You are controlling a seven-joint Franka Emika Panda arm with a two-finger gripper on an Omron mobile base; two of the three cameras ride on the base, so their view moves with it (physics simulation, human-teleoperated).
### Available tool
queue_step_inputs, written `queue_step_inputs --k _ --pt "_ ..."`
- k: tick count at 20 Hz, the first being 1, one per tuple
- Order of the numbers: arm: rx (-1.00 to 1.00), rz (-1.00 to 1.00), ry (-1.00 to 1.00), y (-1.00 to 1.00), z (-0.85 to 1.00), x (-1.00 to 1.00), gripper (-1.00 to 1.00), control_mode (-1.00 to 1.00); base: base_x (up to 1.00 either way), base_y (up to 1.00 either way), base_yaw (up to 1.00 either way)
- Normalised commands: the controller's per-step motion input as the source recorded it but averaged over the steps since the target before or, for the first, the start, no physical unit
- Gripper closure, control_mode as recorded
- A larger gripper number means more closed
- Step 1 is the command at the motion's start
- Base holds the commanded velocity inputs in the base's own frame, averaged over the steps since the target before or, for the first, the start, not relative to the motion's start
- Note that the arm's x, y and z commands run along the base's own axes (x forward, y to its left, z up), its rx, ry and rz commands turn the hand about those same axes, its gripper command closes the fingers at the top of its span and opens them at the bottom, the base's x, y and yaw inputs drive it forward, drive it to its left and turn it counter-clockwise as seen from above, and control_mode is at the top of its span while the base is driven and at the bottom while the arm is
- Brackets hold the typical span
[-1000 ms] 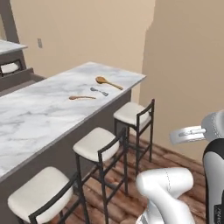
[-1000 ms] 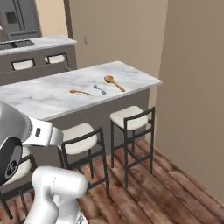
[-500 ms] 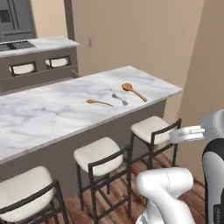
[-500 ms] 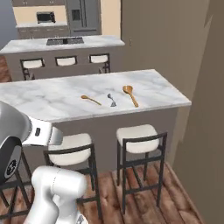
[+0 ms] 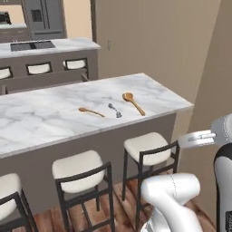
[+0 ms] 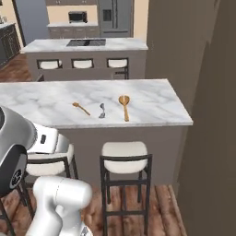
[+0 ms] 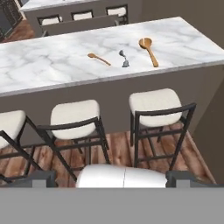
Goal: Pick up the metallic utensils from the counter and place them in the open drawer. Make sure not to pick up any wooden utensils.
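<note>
White marble with grey veins is the biggest thing we've got here: the long bench [image 5: 54, 113] running across all three views, on a grey-brown base, with white-cushioned bar stools [image 6: 123, 152] tucked along the near side. Behind it sits the island [image 6: 87, 45] with its own stools.

All the utensils lie near the right end of the bench. Biggest is the long wooden spoon [image 7: 148, 50] with the broad round bowl, just beside the thing we actually want. Next is the short thin wooden spoon [image 7: 99, 58], further left. Between those two lies the little silver-grey metal spoon [image 7: 124, 58], apart from both but not by much. We can't make out a second metal utensil from here, but the open drawer shows just behind the bench, sticking out from its far side.

Our end effector [image 7: 112, 177] is spread wide with nothing in it, fingertips [image 7: 41, 177] at the bottom of the hand view, well apart from the bench with stools in between.

How we'd do this bit well: get the base in closer first, since the reach looks too long from here. Then come down straight over the metal spoon, jaws set across its handle, and keep clear of the long wooden spoon next to it. It's thin and lies flat on slick marble, so we'd guess it slides easily.
</note>
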Motion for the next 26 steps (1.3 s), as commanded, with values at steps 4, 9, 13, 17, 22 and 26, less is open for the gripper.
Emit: queue_step_inputs --k 4,9,13,17,22,26 --pt "0.00 0.00 0.00 0.00 0.00 0.00 -1.00 1.00 0.55 -0.26 0.18" --pt "0.00 0.00 0.00 0.00 0.00 0.00 -1.00 1.00 0.53 -0.15 0.24" --pt "0.00 0.00 0.00 0.00 0.00 0.00 -1.00 1.00 0.67 0.00 0.21" --pt "0.00 0.00 0.00 0.00 0.00 0.00 -1.00 1.00 0.45 -0.30 0.35" --pt "0.00 0.00 0.00 0.00 0.00 0.00 -1.00 1.00 0.59 -0.20 0.28" --pt "0.00 0.00 0.00 0.00 0.00 0.00 -1.00 1.00 0.77 -0.25 0.14"
